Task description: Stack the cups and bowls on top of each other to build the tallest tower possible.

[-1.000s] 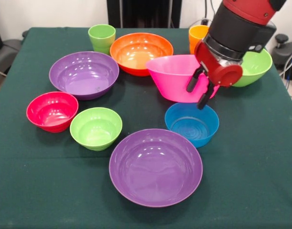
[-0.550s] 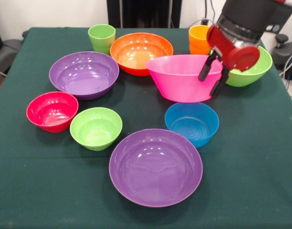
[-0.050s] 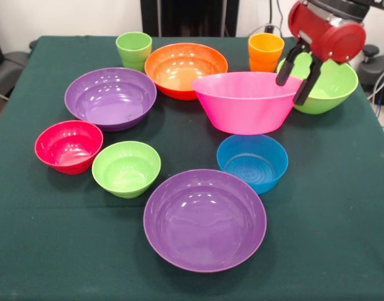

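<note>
My gripper (image 3: 292,91) hangs open and empty in the air at the upper right, above the right rim of the huge pink bowl (image 3: 242,106) and in front of the large lime green bowl (image 3: 335,89). A large purple bowl (image 3: 204,219) sits nearest the front edge, and another purple bowl (image 3: 110,97) is at the left. The orange bowl (image 3: 186,68) stands at the back. The small blue (image 3: 251,162), red (image 3: 68,145) and lime green (image 3: 126,168) bowls lie between. The green cup (image 3: 133,50) and orange cup (image 3: 265,51) stand upright at the back. Nothing is nested, so no tower shows.
A dark green cloth (image 3: 330,238) covers the table. Its right edge runs just past the large lime green bowl, and cables and dark equipment (image 3: 377,69) lie beyond it.
The gripper has left the pink bowl's right rim and risen up and to the right. The pink bowl sits on the cloth as before.
</note>
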